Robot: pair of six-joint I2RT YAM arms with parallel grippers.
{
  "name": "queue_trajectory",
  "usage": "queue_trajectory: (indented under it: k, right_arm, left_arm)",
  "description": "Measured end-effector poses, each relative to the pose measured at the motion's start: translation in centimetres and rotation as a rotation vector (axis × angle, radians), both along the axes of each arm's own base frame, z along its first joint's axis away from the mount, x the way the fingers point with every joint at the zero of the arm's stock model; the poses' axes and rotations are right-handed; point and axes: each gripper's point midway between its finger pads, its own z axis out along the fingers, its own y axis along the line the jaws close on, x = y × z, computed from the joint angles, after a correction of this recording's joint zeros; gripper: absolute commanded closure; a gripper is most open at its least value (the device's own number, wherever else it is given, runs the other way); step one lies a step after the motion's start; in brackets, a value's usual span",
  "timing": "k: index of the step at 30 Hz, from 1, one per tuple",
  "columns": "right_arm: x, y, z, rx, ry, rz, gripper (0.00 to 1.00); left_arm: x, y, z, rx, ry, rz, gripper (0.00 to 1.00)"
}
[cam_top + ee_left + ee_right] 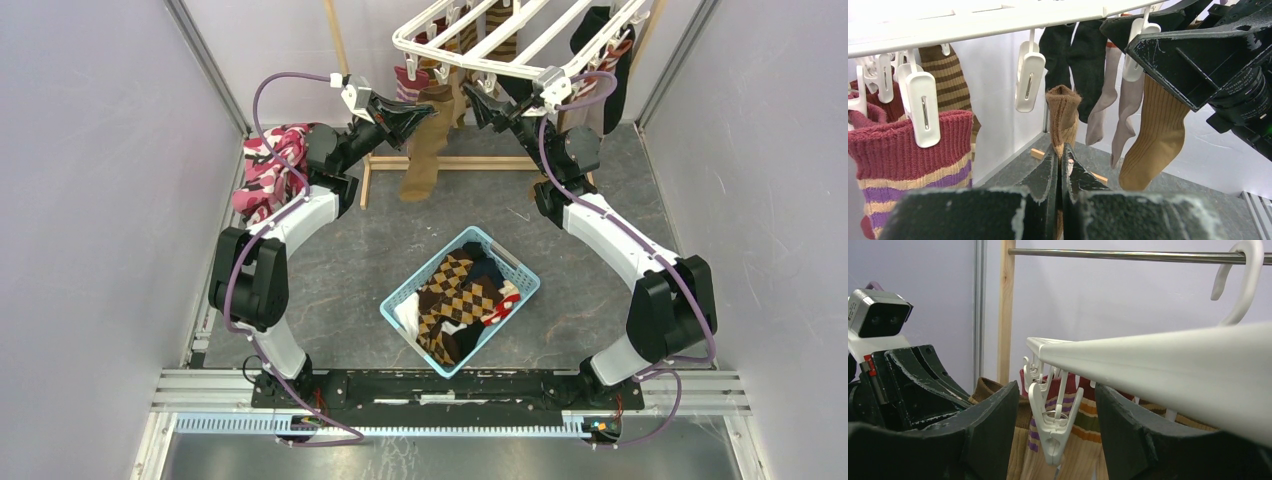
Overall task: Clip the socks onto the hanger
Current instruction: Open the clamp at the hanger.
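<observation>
From above, my left fingers are clenched on the cuff of a brown sock. The sock hangs down in front of the wooden stand, just under the near left edge of the hanger. My right fingers sit at that same edge, just right of the left ones. Nearer to me on the worktop stands a blue basket with argyle socks piled in it. A pink patterned cloth lies far left, beside my left arm.

From my left wrist, the two fingers are pressed together, and the brown sock stands up between them. Its cuff is just below and right of an empty clip. To the left, a red striped sock hangs clipped. To the right hang black socks, pale socks and a tan ribbed sock. My right fingers fill the upper right corner.

From my right wrist, the fingers are spread wide and grasp nothing. A dangling clip hangs between them under the hanger's bar; I cannot tell whether either finger touches it. My left fingers show at the left.
</observation>
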Motion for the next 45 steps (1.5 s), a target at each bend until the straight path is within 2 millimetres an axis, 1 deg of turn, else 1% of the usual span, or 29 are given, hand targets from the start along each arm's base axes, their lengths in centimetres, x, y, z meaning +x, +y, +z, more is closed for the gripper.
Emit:
queue_trajectory:
  k: [7,16,20,25,32,33,40,43,45]
  right_arm:
    - [0.2,-0.3,0.1,0.013,0.002,-0.016,0.4]
    - [0.3,-0.5,0.3,0.021,0.002,-0.027,0.49]
    - [0.3,-0.5,0.3,0.022,0.001,-0.027,0.55]
    - [0.3,-0.5,0.3,0.022,0.001,-0.027,0.66]
    - [0.1,-0.5,0.4,0.042,0.018,-0.009,0.78]
    - [-0.1,-0.6,0.6,0.065,0.036,0.008,0.82]
    - [-0.6,-1.1,1.2,0.131,0.112,0.047,0.82]
    - [-0.6,-1.4,1.9,0.169,0.146,0.062,0.83]
    - [-0.6,-1.6,2.3,0.188,0.164,0.072,0.82]
  left_arm:
    - [0.0,0.0,0.1,-0.002,-0.002,0.0,0.98]
    - [-0.1,0.0,0.0,-0.002,-0.001,0.0,0.98]
    - [-0.2,0.1,0.1,-0.006,-0.006,-0.001,0.98]
    - [-0.2,0.1,0.1,-0.011,-0.005,-0.004,0.98]
    - [-0.6,0.0,-0.1,-0.032,0.022,-0.023,0.98]
    - [-0.8,0.0,0.3,-0.048,0.023,-0.036,0.98]
    - [-1.9,-0.5,0.8,-0.063,0.021,-0.088,0.98]
    - [-3.0,-1.0,1.1,-0.072,0.032,-0.152,0.98]
    - [-3.6,-1.5,1.6,-0.087,0.038,-0.212,0.98]
